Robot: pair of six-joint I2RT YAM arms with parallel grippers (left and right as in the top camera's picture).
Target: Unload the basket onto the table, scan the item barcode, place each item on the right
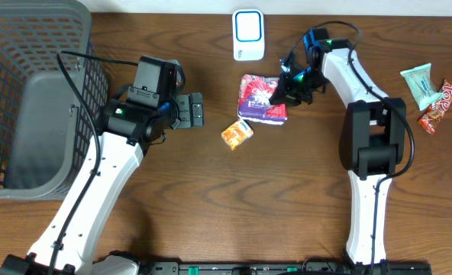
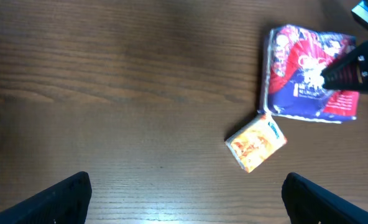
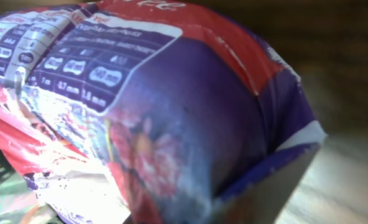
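**Purple-and-red pack reached, barcode not yet scanned**

Purple and red foil covers the pack [image 1: 260, 103], which lies on the table [image 1: 234, 198] near the middle of the far edge. It is just in front of the white scanner [image 1: 248, 34] and not touching it. The right gripper [image 1: 283, 90] is at the right side of this pack, and in the right wrist view the pack fills almost the whole frame. The jaws themselves are hidden, so I cannot tell if they already pinch the foil or only stand around it. The left gripper [image 1: 198, 111] waits with its fingers spread wide and holds nothing, nearer to the left edge.

In my judgement the task is at its beginning. An item is chosen and reached, but it is not yet shown to the scanner. What is left is to lift it, find the barcode and turn that face to the scanner. No barcode shows in any view.

For writing, the pack carries a chart with a white border and small values in "mm"; one looks like "2.5 mm". The letters "ee" stand near its top edge. The rest is too blurred to read.
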